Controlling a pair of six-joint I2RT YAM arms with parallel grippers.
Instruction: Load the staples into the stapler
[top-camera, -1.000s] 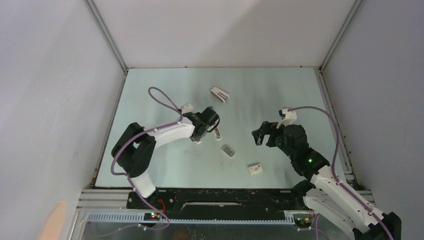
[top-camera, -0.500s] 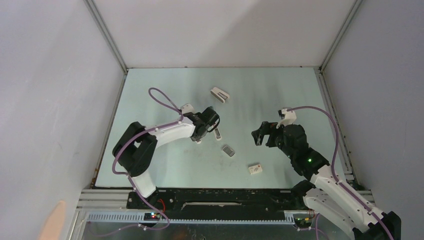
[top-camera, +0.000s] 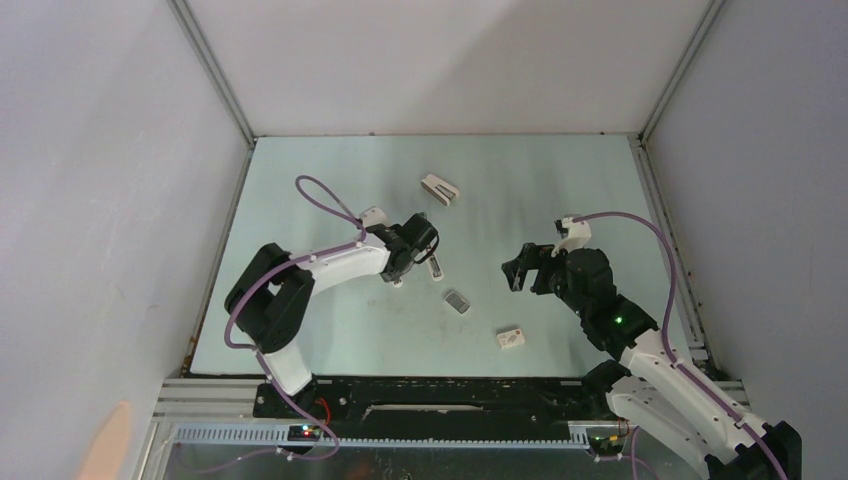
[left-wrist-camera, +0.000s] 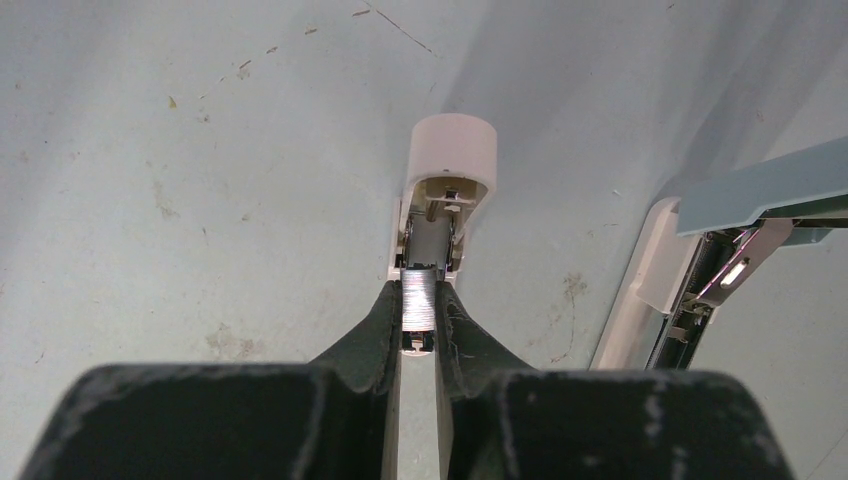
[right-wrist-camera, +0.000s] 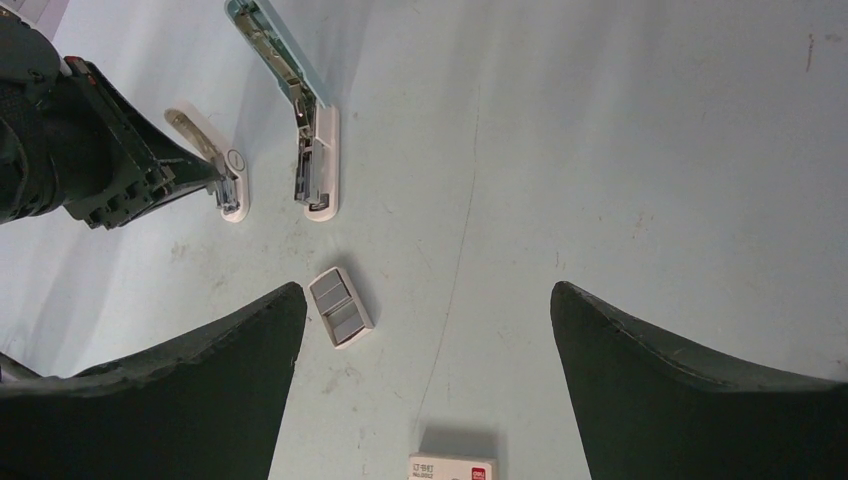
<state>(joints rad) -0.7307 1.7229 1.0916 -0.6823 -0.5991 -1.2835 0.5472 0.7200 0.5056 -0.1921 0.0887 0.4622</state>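
My left gripper (left-wrist-camera: 420, 302) is shut on the staples (left-wrist-camera: 418, 298), a small ribbed grey strip. It holds them in the open metal channel of a slim white-and-cream stapler (left-wrist-camera: 452, 150). The stapler (left-wrist-camera: 745, 190), with a pale grey-green top and a white base, lies opened out just right of it. It also shows in the right wrist view (right-wrist-camera: 318, 150) and in the top view (top-camera: 436, 268). My left gripper (top-camera: 427, 250) is in the middle of the table. My right gripper (right-wrist-camera: 428, 295) is open and empty, hovering right of centre (top-camera: 515, 270).
A small white tray with two grey staple blocks (right-wrist-camera: 340, 306) lies below the staplers (top-camera: 457, 301). A white cardboard box with a red mark (top-camera: 511, 338) sits nearer the front. A white wedge-shaped stapler (top-camera: 440, 189) lies at the back.
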